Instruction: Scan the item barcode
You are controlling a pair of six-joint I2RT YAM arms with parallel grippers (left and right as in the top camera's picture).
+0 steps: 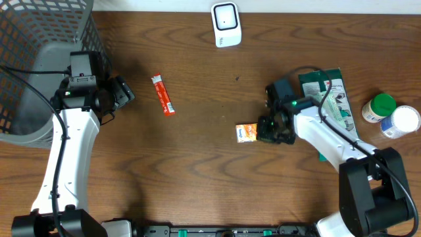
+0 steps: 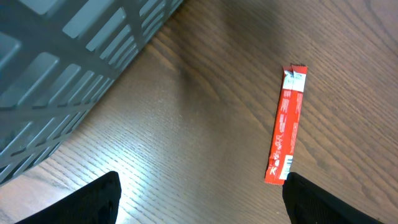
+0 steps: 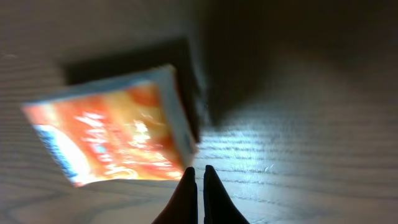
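Note:
A small orange packet (image 1: 247, 133) lies on the wooden table, filling the left of the right wrist view as the blurred orange packet (image 3: 112, 134). My right gripper (image 1: 264, 130) is right next to its right edge. This right gripper (image 3: 199, 169) is shut, its tips pressed together just below the packet's near corner, and nothing shows between them. A red stick sachet (image 1: 163, 95) lies left of centre. My left gripper (image 1: 122, 92) hovers to its left. In its wrist view the left gripper (image 2: 202, 205) is open and empty, with the red stick sachet (image 2: 286, 127) by its right finger. The white scanner (image 1: 225, 24) stands at the back.
A grey mesh basket (image 1: 39, 59) fills the far left corner, close behind my left arm. A green printed pouch (image 1: 332, 99), a green-capped bottle (image 1: 379, 107) and a white-capped bottle (image 1: 401, 122) lie at the right edge.

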